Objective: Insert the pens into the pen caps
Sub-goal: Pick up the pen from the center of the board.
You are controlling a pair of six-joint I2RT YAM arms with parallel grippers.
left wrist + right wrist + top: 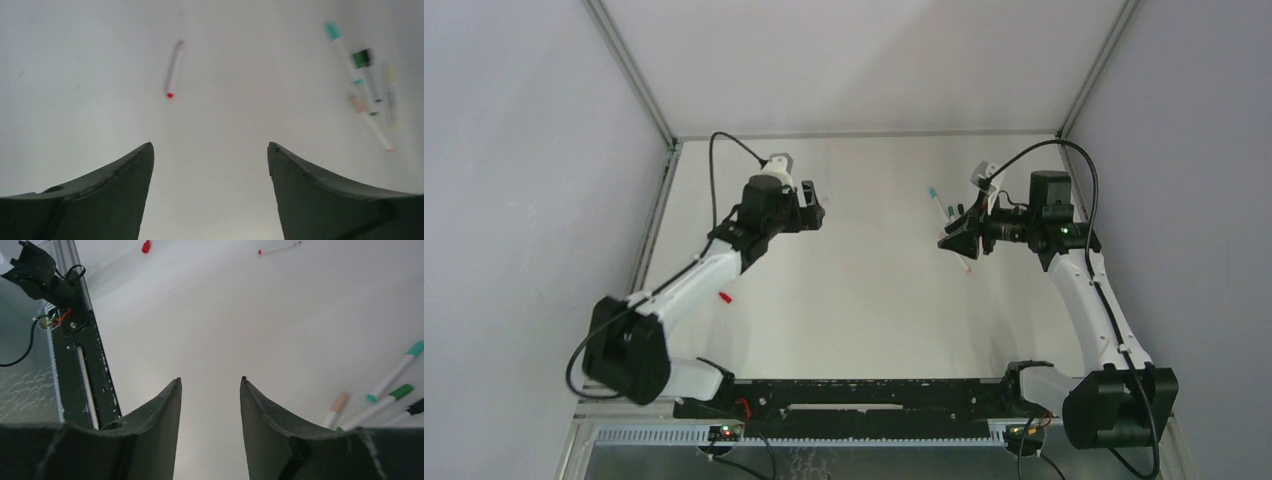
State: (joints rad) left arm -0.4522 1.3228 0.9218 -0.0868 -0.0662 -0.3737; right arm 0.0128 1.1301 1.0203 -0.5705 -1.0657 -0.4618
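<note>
A bare white pen (174, 70) with a red tip lies alone on the white table ahead of my left gripper (210, 146); it also shows in the right wrist view (280, 248). A loose red cap (724, 296) lies by the left arm and shows in the right wrist view (146, 246). Several pens lie in a cluster (944, 208) beside my right gripper (948, 240), wearing a teal cap (332, 31), a green cap (362, 57), a yellow cap (389, 75) and a peach cap (357, 104). Both grippers are open and empty, the right one (211, 379) held above bare table.
The black base rail (864, 398) runs along the near edge and shows in the right wrist view (85, 355) with cables. Grey walls and metal frame posts (664, 170) close in the table on the left, back and right.
</note>
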